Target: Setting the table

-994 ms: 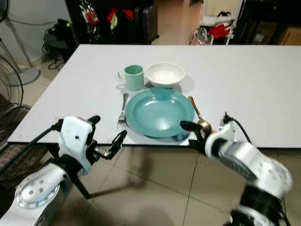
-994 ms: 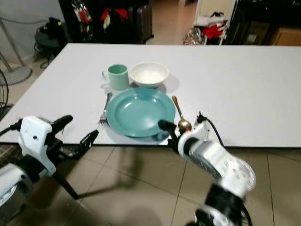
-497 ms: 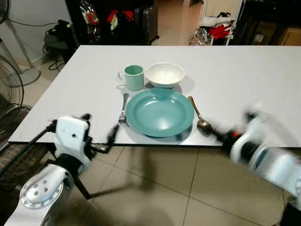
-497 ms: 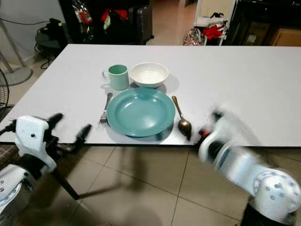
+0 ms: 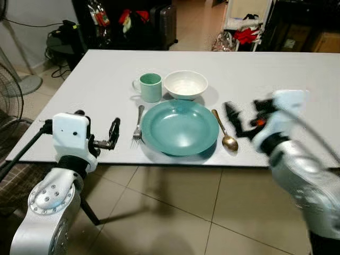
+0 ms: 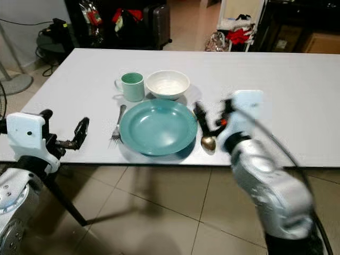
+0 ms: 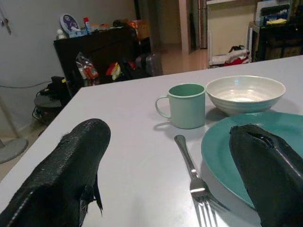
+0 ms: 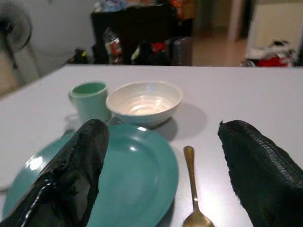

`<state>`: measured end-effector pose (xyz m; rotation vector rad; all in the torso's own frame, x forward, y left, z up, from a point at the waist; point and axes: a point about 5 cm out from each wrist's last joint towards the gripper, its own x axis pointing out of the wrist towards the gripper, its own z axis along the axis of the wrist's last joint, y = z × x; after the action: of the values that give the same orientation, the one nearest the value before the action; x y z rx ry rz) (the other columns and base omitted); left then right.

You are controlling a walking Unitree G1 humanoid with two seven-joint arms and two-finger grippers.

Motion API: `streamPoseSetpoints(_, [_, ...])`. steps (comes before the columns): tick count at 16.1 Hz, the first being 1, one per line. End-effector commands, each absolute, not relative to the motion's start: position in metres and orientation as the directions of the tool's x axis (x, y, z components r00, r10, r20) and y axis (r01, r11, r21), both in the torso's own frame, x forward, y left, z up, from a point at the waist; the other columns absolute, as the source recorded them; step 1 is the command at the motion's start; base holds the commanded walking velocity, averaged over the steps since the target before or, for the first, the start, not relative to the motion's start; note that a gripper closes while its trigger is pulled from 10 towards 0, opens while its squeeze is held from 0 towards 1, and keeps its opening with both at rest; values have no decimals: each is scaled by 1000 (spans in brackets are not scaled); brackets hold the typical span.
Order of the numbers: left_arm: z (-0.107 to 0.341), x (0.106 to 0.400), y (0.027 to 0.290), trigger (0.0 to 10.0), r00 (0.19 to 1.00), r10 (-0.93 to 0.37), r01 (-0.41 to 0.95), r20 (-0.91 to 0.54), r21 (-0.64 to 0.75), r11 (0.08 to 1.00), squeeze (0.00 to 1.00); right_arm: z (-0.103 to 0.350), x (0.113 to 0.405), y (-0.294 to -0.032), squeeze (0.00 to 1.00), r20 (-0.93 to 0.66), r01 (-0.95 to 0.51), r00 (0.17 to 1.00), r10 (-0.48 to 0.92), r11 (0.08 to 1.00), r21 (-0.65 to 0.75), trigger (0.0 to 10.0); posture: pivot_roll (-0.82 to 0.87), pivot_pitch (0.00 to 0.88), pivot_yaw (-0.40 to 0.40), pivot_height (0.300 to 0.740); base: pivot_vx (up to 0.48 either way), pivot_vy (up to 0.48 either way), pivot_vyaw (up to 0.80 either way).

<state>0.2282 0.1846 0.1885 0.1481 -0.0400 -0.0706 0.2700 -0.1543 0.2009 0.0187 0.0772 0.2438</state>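
A teal plate lies near the front edge of the white table. Behind it stand a green mug and a white bowl. A fork lies left of the plate and a gold spoon right of it. My left gripper is open at the table's front edge, left of the fork, holding nothing. My right gripper, blurred, hovers open just right of the spoon. The left wrist view faces the fork and mug; the right wrist view faces the spoon and bowl.
A standing fan is at the left, beside the table. Dark furniture with bags and a white rack with red items stand beyond the far edge. Tiled floor lies below the front edge.
My right arm has swung up from just above the table's front edge to above the table beside the spoon. My left gripper has risen to the table's edge, farther from the fork.
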Motion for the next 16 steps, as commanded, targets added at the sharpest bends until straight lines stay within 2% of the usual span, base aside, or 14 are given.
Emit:
streamPoseSetpoints(1, [189, 228, 184, 10000, 997, -70, 64, 35, 149, 987, 0, 203, 275, -149, 0, -47, -275, 961, 273, 961, -41, 10000, 15, 14, 23, 740, 345, 0, 631])
streamPoseSetpoints(3, [189, 226, 183, 10000, 997, -72, 67, 34, 145, 987, 0, 199, 278, -148, 0, -35, -292, 956, 290, 954, -70, 10000, 21, 18, 15, 740, 356, 0, 800])
streamPoseSetpoints(7, [187, 225, 182, 10000, 995, -94, 90, 16, 140, 986, 0, 193, 281, -151, 0, -19, -285, 958, 285, 958, -25, 10000, 16, 25, 16, 740, 357, 0, 0])
streamPoseSetpoints(16, [185, 225, 180, 10000, 993, -119, 117, 3, 148, 982, 0, 188, 288, -152, 0, -38, -308, 951, 307, 950, -45, 10000, 27, 19, 18, 740, 358, 0, 0])
